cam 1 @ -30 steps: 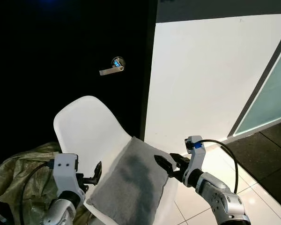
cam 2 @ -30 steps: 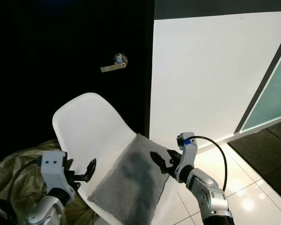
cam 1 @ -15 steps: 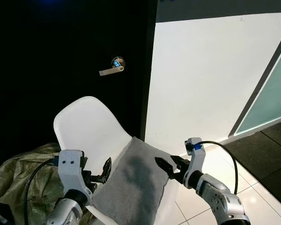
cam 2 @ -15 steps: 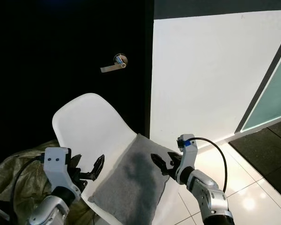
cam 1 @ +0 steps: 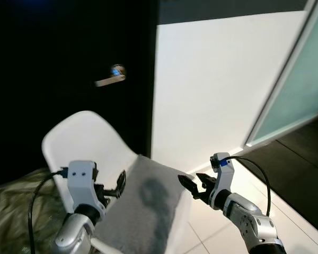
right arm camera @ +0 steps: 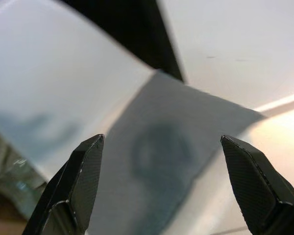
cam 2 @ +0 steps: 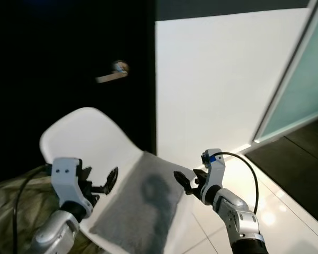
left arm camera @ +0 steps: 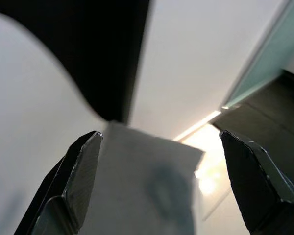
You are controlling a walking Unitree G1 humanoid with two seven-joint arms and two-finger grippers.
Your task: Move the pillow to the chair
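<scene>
While the pillow lies on the chair, both arms hang in the air well short of it with nothing in them.

Pillow: the grey pillow (cam 1: 148, 203) lies flat on the seat of the white chair (cam 1: 77, 137). Its far corner points toward the chair's back, and its long side runs from there down toward the robot.

Left pincer: the left pincer (cam 1: 118, 185) hangs in the air, well clear of the pillow. Its two black fingers are spread wide apart and hold nothing. In the left wrist view the pillow (left arm camera: 142, 191) lies straight ahead between the fingers.

Right pincer: the right pincer (cam 1: 193, 186) hangs in the air, well short of the pillow and the chair. Its fingers are spread apart too and hold nothing. In the right wrist view the pillow (right arm camera: 161, 166) lies ahead and below.

Which way: the pillow lies beyond the two pincers, and its long side runs away from the robot. Both arms look about as near.

Job so far: it looks done, since the pillow rests on the chair.

Nearby: a green sack (cam 1: 13, 203) sits left of the chair, and a dark door with a silver handle (cam 1: 110, 78) stands behind.
</scene>
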